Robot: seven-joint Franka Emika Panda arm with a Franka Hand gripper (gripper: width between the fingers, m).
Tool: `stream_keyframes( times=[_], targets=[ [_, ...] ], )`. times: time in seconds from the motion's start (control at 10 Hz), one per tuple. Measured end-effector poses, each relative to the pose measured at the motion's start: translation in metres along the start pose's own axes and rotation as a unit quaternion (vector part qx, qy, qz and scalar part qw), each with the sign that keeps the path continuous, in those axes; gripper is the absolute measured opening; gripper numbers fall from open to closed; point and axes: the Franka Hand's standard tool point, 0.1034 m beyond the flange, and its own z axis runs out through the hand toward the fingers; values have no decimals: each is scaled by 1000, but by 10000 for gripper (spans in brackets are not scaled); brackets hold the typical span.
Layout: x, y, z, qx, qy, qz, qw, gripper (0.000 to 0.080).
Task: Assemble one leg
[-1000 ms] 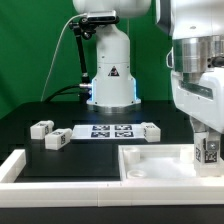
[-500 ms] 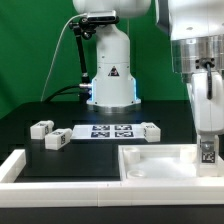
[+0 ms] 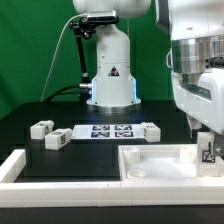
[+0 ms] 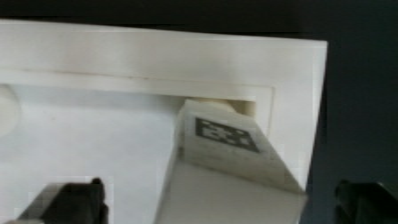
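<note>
Green backdrop behind, black tabletop (image 3: 60, 120) below: the end effector (image 3: 212, 128), jaws spread wide and empty, has released the leg (image 3: 209, 151), now standing in the tray (image 3: 150, 170) at its 3 o'clock corner, apparently seated.

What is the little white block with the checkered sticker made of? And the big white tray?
The leg looks like smooth white plastic, matte with crisp edges; its tag seems printed. The tray also looks like matte white plastic, with even colour and a moulded rim, though I can't be sure.
</note>
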Motion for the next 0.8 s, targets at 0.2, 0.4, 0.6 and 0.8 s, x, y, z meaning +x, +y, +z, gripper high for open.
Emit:
stream_keyframes(
  times=[0.2,0.4,0.6,0.8],
  targets=[
    [0,-1,-1,1,0,-105,995,649],
    [-3,-2,-1,0,0,-183,983,649],
    [-4,-2,-2,-4,6,-325,946,649],
    [-3,-4,-2,-14,11,-446,895,649]
  ],
)
